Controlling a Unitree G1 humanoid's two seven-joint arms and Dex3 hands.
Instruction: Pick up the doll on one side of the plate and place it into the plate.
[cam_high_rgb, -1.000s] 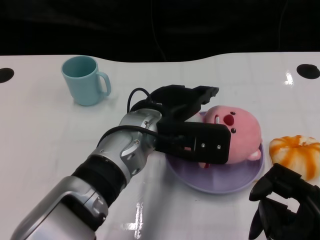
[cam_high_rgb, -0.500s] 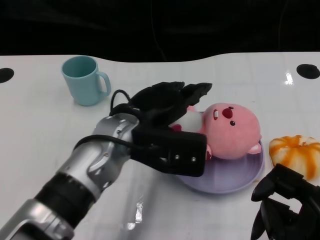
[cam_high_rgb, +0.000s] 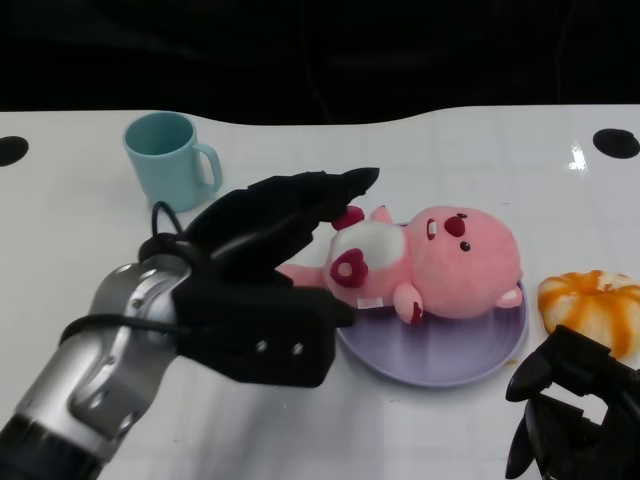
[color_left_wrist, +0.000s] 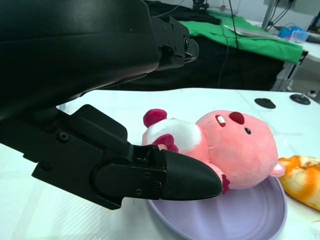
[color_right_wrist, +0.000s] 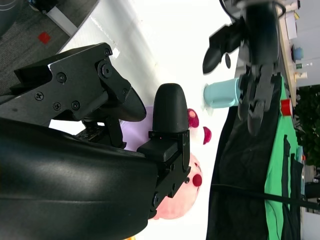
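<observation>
A pink plush doll (cam_high_rgb: 440, 260) lies on its back on the lilac plate (cam_high_rgb: 450, 365), head toward the right and legs hanging over the plate's left rim. My left hand (cam_high_rgb: 265, 270) hovers just left of the doll, fingers spread, holding nothing. The left wrist view shows the doll (color_left_wrist: 235, 145) and plate (color_left_wrist: 245, 215) beyond my fingers (color_left_wrist: 155, 177), with a gap between them. My right hand (cam_high_rgb: 575, 405) rests at the lower right, near the table's front edge, empty with its fingers apart; its wrist view shows part of the doll (color_right_wrist: 175, 207).
A light blue mug (cam_high_rgb: 170, 160) stands at the back left. An orange-and-white striped soft object (cam_high_rgb: 592, 308) lies right of the plate, close above my right hand. Dark round marks sit at the table's far corners.
My left hand has let go of the doll and drawn back toward the lower left. The doll stays lying on the plate, more of its body now uncovered. The right hand has barely moved.
</observation>
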